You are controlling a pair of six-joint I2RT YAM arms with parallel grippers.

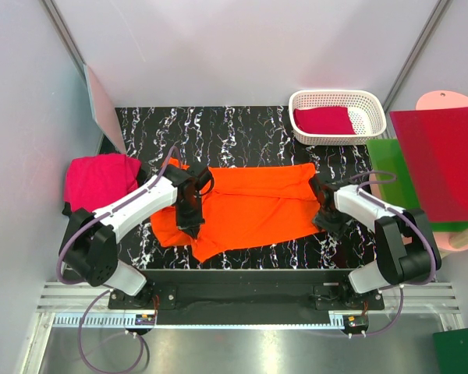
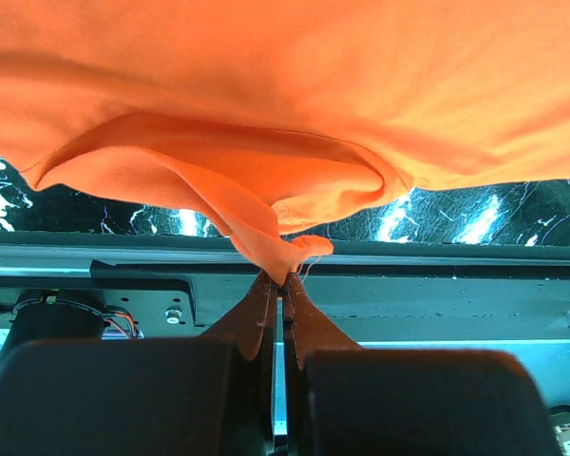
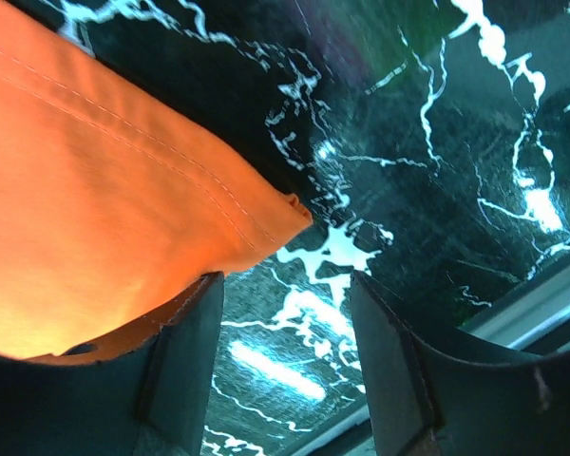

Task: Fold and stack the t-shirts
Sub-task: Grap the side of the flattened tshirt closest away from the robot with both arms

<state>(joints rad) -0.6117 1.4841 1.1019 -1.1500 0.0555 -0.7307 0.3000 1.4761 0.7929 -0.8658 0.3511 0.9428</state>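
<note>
One orange t-shirt (image 1: 249, 206) on black marbled table (image 1: 242, 128), white walls (image 1: 242, 47)

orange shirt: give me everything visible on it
The orange t-shirt is soft, plain, bright cloth with a stitched hem. It is spread mostly flat and crosswise on the black marbled table, wrinkled, with its near-left part bunched. The left hand is shut on a pinched fold raised off the table. The right hand is open at its right hem corner, not gripping.

Bare table (image 1: 234, 132) along the far edge lies open — a basket (image 1: 335, 139) blocks the far right corner, a magenta t-shirt heap (image 1: 100, 181) crowds the left edge, and a red sheet (image 1: 444, 164) apparently overhangs the right.
</note>
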